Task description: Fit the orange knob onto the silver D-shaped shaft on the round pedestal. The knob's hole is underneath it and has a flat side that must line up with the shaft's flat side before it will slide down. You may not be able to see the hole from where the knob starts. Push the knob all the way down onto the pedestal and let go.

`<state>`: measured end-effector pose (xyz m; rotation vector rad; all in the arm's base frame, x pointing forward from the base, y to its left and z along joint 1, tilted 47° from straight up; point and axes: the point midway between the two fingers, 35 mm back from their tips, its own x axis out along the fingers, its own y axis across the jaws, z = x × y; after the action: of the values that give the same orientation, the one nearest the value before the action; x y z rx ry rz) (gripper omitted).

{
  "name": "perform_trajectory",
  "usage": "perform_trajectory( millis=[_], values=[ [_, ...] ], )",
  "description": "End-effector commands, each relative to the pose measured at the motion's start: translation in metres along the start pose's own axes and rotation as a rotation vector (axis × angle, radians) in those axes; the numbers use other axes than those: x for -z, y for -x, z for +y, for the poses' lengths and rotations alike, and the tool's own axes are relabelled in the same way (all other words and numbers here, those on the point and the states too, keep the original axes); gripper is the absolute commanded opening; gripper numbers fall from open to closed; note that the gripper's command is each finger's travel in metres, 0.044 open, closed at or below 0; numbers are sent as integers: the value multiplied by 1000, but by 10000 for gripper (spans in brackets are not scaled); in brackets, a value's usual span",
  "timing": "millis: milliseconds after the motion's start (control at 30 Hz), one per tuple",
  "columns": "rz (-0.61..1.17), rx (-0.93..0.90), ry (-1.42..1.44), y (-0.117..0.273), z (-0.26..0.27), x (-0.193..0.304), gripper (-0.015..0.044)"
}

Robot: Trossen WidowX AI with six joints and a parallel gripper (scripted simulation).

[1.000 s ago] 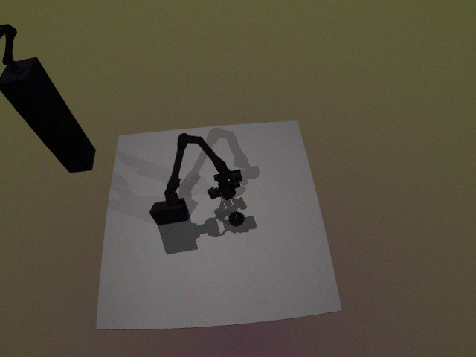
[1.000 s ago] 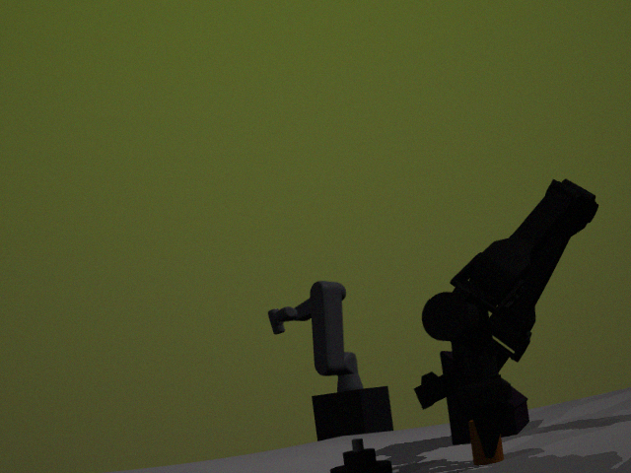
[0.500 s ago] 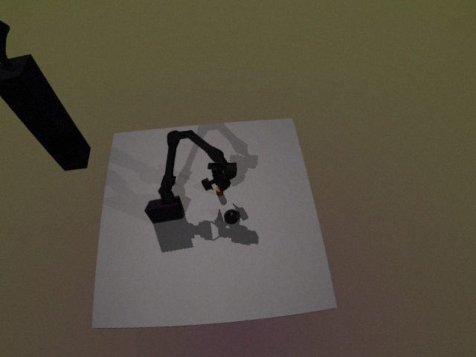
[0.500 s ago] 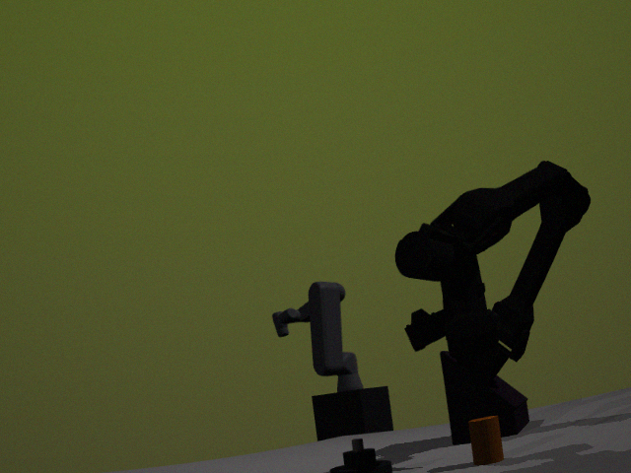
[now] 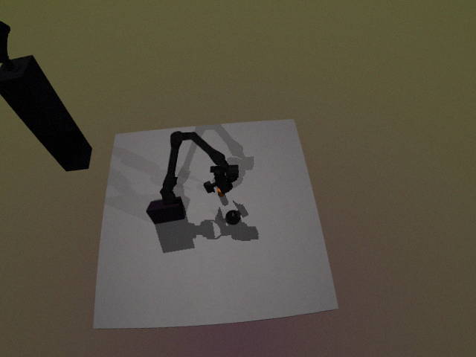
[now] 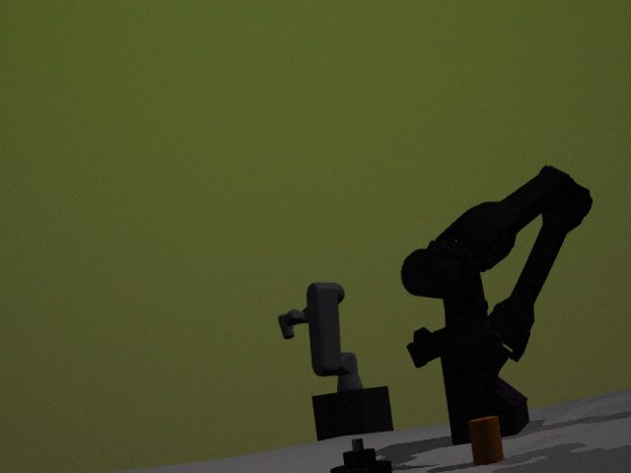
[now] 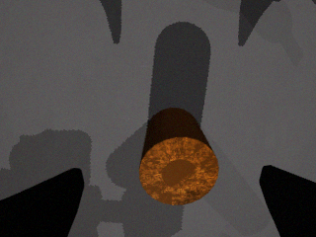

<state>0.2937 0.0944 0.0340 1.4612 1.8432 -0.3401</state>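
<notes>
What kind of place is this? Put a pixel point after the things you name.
Likely a robotics test cell: a black arm (image 5: 205,147) (image 6: 552,244) on a pale square surface (image 5: 215,284), a second, grey arm (image 6: 324,330) on a block, and a knob (image 5: 219,191) (image 6: 486,439) (image 7: 179,171) beside a shaft pedestal (image 5: 233,219) (image 6: 359,459).
</notes>
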Motion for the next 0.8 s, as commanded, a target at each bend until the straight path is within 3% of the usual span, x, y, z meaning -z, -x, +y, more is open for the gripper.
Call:
perform_trajectory(
  millis=[0,767],
  values=[
    [5,4,-6,-7,-2,0,440],
    [7,4,-6,-44,-2,1,440]
  ],
)
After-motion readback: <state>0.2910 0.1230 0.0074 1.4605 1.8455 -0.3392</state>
